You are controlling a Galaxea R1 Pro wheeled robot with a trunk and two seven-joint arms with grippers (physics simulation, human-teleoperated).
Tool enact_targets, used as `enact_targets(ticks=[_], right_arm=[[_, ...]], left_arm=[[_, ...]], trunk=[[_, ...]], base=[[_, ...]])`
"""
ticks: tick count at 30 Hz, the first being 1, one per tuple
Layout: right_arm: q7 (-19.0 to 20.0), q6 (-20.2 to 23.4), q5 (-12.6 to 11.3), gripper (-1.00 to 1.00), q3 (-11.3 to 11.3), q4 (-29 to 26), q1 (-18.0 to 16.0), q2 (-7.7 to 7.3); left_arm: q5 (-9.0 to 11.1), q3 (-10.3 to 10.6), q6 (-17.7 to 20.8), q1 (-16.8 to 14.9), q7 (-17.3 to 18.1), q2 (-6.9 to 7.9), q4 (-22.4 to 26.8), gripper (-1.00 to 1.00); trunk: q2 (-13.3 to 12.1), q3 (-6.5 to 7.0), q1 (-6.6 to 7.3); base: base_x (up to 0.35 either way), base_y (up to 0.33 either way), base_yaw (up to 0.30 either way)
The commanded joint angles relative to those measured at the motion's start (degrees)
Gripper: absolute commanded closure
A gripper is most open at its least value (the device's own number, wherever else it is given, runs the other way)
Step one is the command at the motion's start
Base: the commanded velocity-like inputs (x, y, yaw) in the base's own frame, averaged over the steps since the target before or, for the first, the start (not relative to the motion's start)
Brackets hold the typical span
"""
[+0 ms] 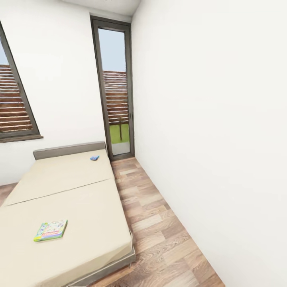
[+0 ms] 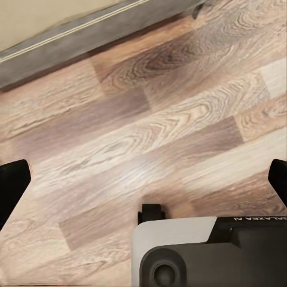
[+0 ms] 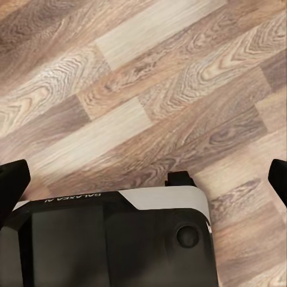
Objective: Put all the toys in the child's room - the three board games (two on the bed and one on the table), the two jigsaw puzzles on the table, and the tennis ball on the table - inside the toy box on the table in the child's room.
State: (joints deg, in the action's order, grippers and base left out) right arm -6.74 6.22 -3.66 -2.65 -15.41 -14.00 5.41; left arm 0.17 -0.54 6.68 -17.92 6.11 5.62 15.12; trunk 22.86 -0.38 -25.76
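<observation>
Two board games lie on the bed (image 1: 71, 199) — a multicoloured one (image 1: 50, 230) near its foot, a small blue one (image 1: 94, 158) up by the headboard — while my left gripper (image 2: 143, 179) and right gripper (image 3: 143, 176) hang spread wide, holding nothing, over the wood floor (image 3: 149, 84).

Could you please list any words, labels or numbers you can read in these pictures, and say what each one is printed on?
"GALAXEA", seen upside down and partly cut off, on the robot's dark base in the right wrist view.
The same lettering, cut short, on the base in the left wrist view.
The print on the multicoloured board game on the bed is too small to read.
The small blue board game shows no readable text.
</observation>
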Motion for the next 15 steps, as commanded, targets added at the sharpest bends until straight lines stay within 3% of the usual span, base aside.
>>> enact_targets(ticks=[1,15], right_arm=[[-0.12,0.27,-0.39,-1.0,-0.25,-0.15,0.03,0.04],[-0.14,0.28,-0.39,-1.0,-0.24,-0.15,0.03,0.04]], left_arm=[[0.01,-0.07,0.35,-0.01,0.22,0.0,0.09,-1.0],[0.01,-0.06,0.35,-0.01,0.22,0.0,0.09,-1.0]], trunk=[[0.05,-0.04,-0.02],[0.05,-0.04,-0.02]], base=[[0.0,0.0,0.292],[0.0,0.0,0.292]])
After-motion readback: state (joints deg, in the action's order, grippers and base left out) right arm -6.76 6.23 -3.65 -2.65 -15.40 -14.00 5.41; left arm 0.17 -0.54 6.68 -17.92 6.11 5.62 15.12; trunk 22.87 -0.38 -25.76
